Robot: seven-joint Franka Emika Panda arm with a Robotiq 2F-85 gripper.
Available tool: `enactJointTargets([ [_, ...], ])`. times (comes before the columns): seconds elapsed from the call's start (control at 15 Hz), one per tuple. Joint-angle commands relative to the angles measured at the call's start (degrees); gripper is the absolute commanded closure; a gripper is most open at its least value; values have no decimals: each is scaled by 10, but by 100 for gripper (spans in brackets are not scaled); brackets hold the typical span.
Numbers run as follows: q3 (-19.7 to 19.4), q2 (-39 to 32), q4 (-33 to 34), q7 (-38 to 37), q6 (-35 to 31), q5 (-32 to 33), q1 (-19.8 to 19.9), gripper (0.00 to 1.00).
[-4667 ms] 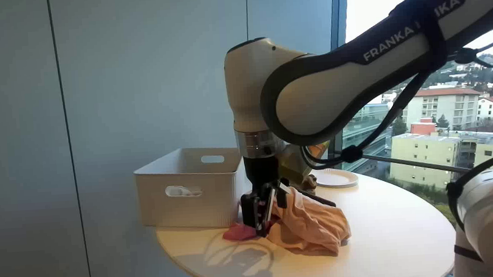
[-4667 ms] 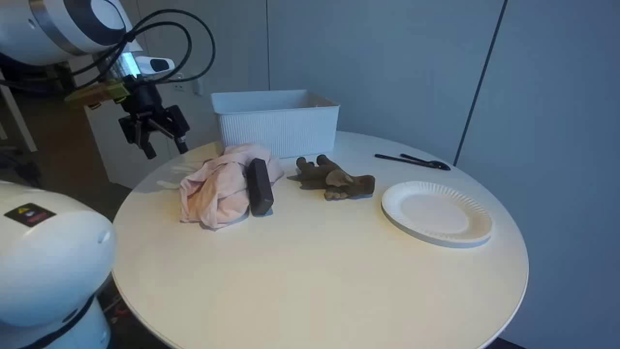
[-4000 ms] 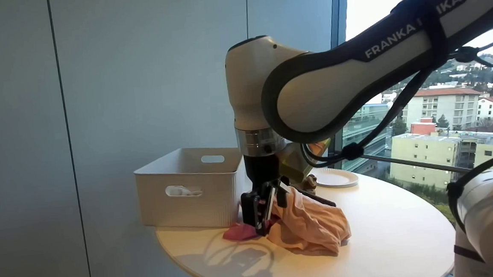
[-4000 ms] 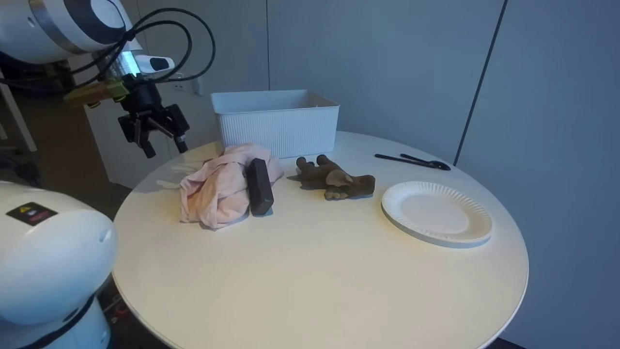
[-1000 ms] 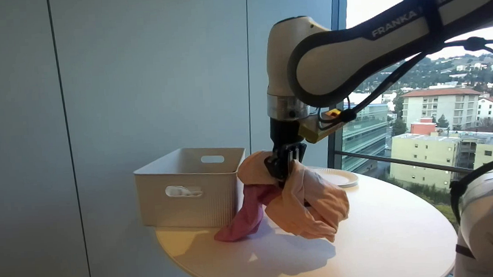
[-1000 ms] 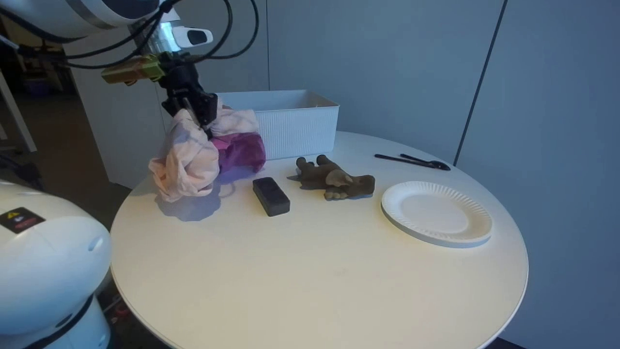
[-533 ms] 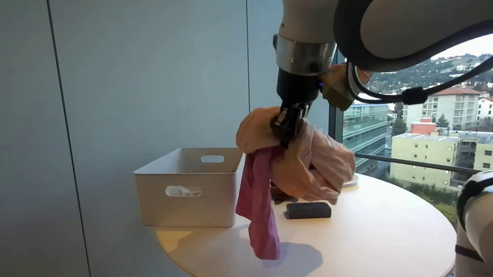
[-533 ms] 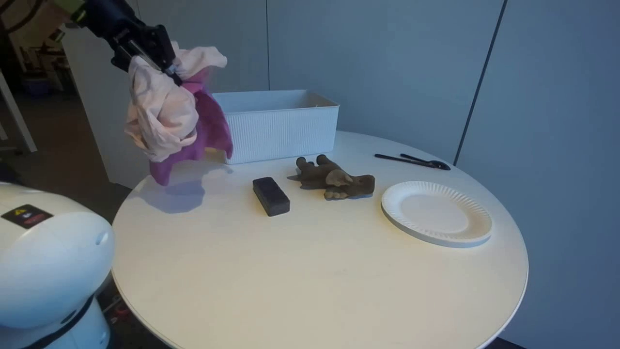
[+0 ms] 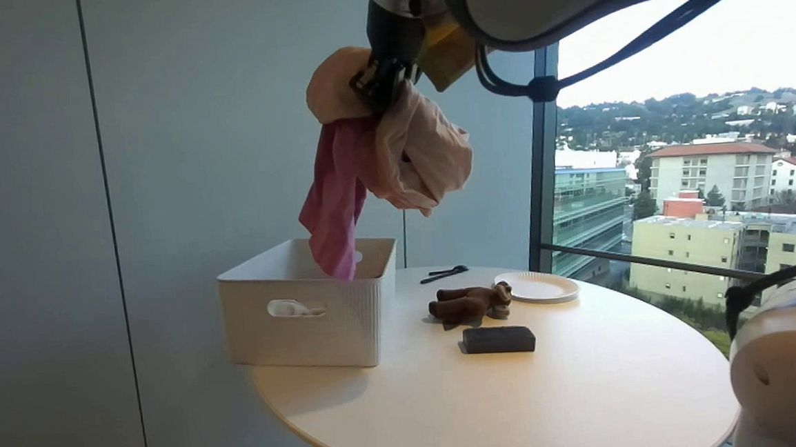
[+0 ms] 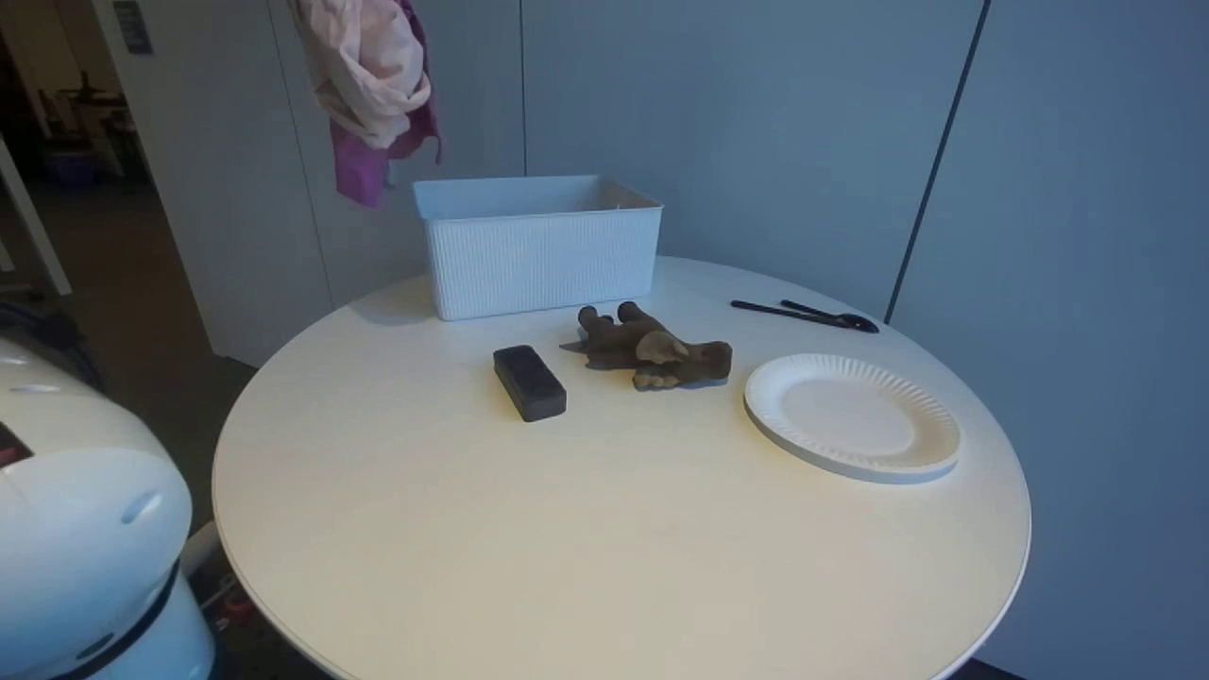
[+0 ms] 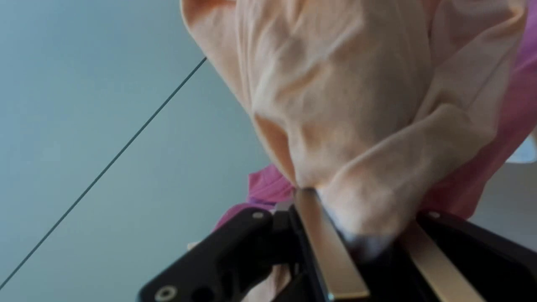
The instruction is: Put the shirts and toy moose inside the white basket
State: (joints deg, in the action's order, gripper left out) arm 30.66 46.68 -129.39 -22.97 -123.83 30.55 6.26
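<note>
High above the table, my gripper [image 9: 382, 96] is shut on the bunched shirts. The peach shirt [image 9: 428, 156] bulges on both sides of the fingers, and the pink shirt [image 9: 335, 206] dangles below it. In the wrist view, peach cloth [image 11: 356, 105] is pinched between the fingers. The white basket [image 9: 308, 336] stands at the table's edge. The pink hem overlaps its rim in that exterior view, while elsewhere the shirts hang up and left of the basket [image 10: 543, 264]. On its side on the table lies the brown toy moose [image 9: 465, 306], also seen in an exterior view [image 10: 652, 349].
A dark block [image 10: 529, 382] lies flat on the round table [image 10: 604, 567] near the moose. Farther off are a white paper plate [image 10: 850, 416] and black utensils [image 10: 803, 314]. Something pale [image 9: 296, 308] shows through the basket's handle hole.
My gripper has shut on both shirts and lifted them high off the table, lately moving toward the basket. The dark block, which leaned on the peach shirt, now lies flat.
</note>
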Motion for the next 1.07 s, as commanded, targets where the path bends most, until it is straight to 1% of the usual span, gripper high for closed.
enactJointTargets([
  [0.0,57,-115,116,-86,-6,88,114,89],
  [0.13,79,-190,168,-107,27,121,142,89],
  [0.2,106,-219,187,-95,29,99,181,89],
  [0.4,139,-313,226,-82,39,98,207,89],
  [0.47,105,-362,237,-110,66,144,153,89],
  [0.53,99,-390,245,-116,82,162,142,89],
  [0.67,52,-439,262,-115,113,180,83,89],
  [0.73,25,-458,272,-115,128,181,53,56],
  [0.8,-1,-470,280,-107,137,171,21,55],
  [0.93,-52,-488,296,-91,147,150,-36,42],
  [1.0,-73,-491,298,-96,144,150,-60,35],
])
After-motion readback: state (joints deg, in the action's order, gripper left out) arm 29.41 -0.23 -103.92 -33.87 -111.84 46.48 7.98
